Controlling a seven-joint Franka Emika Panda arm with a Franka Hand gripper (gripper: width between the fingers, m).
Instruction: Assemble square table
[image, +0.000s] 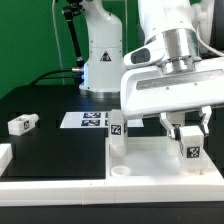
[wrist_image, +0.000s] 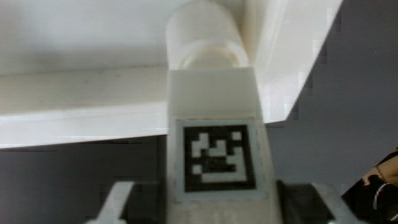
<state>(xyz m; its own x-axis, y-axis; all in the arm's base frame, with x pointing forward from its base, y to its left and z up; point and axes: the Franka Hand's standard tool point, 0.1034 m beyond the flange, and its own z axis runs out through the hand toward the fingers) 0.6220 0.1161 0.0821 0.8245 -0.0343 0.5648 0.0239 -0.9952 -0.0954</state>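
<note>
The white square tabletop (image: 160, 92) lies flat on the table at the exterior view's right, behind the white border rail. One tagged leg block (image: 117, 129) stands on its corner on the exterior view's left. My gripper (image: 190, 140) is shut on a second tagged leg block (image: 193, 151), held upright on the tabletop's near right corner. In the wrist view this leg (wrist_image: 217, 120) runs from between my fingers (wrist_image: 125, 205) to the tabletop, and its rounded end meets the top. A third leg block (image: 20, 124) lies loose on the black table at the left.
The marker board (image: 88, 120) lies flat behind the tabletop's left corner. White border rails (image: 60, 167) run along the front. The robot base (image: 100, 55) stands at the back. The black table surface (image: 50, 140) lies between.
</note>
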